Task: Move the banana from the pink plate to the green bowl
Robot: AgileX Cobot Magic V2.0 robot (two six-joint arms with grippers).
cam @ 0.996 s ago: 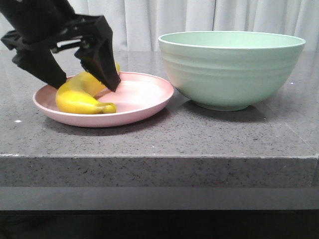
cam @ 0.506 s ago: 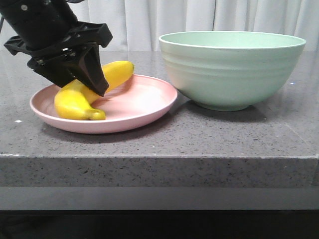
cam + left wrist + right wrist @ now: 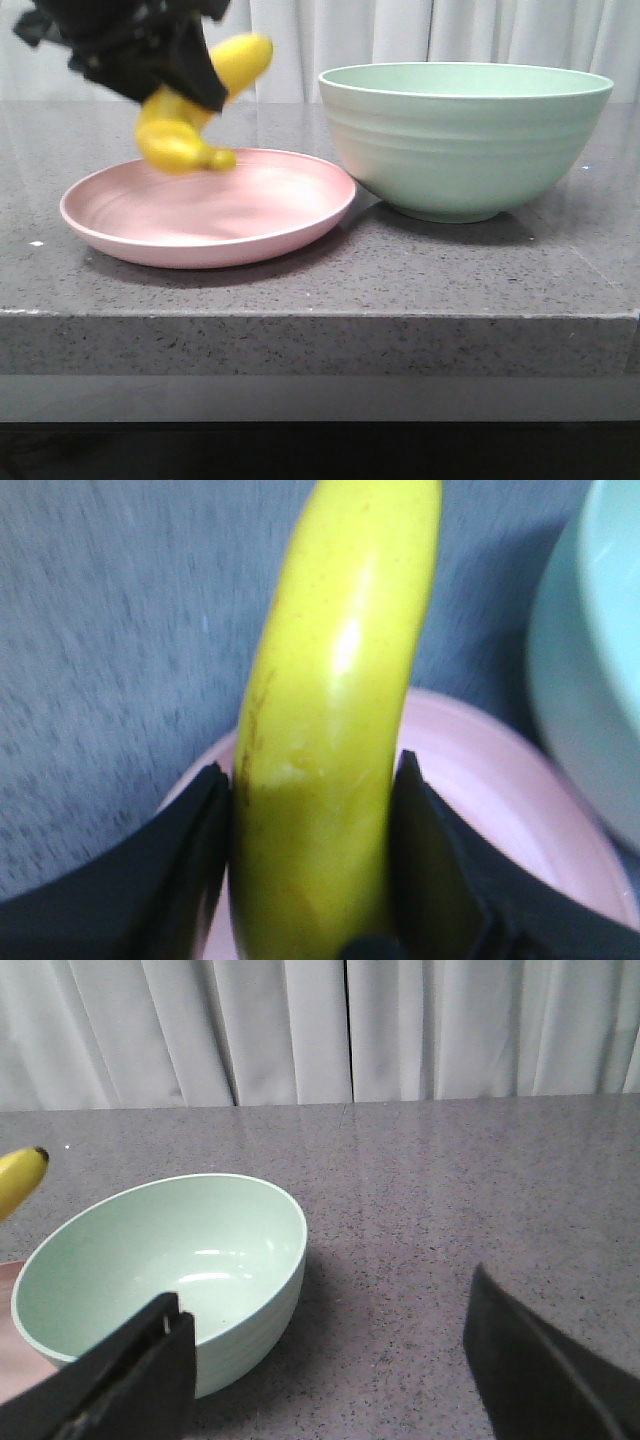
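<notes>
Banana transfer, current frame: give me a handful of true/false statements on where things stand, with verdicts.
1. The banana is lying on the pink plate. False: it is lifted clear of the plate, above its left part.
2. The left hand is shut on the banana. True: a black finger presses each side of it in the left wrist view.
3. The green bowl already holds the banana. False: the right wrist view shows its inside bare.
4. The right hand is open and holds nothing. True.
5. The bowl stands to the right of the plate in the front view. True.
</notes>
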